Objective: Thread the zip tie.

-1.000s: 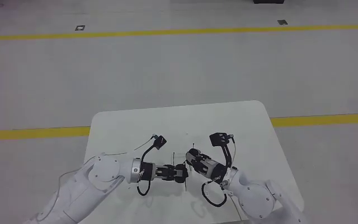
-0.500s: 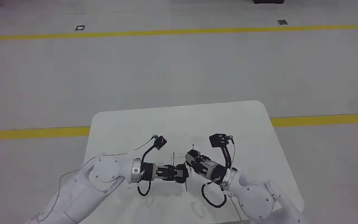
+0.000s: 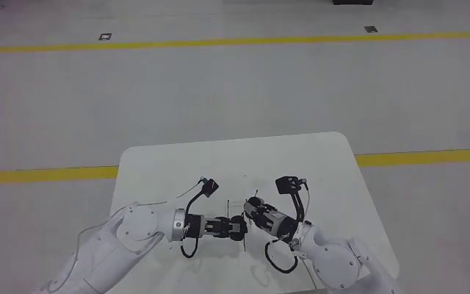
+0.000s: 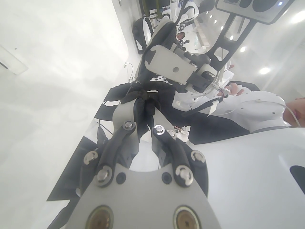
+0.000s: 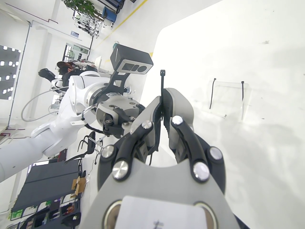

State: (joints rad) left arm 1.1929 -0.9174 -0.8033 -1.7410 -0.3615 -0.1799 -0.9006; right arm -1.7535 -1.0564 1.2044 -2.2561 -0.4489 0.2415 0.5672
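Here the right gripper (image 5: 163, 101) is clamped on the black zip tie (image 5: 162, 79), head standing past its fingertips, while the left gripper (image 4: 142, 101), fingers pressed together, is just beside it.

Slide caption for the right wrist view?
Right claw pinching a black zip tie, its head protruding, over the white table.

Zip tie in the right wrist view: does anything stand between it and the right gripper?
Nothing visible does. The right gripper is shut on the zip tie; the strap lies between its pads, and the head sticks out free beyond them.
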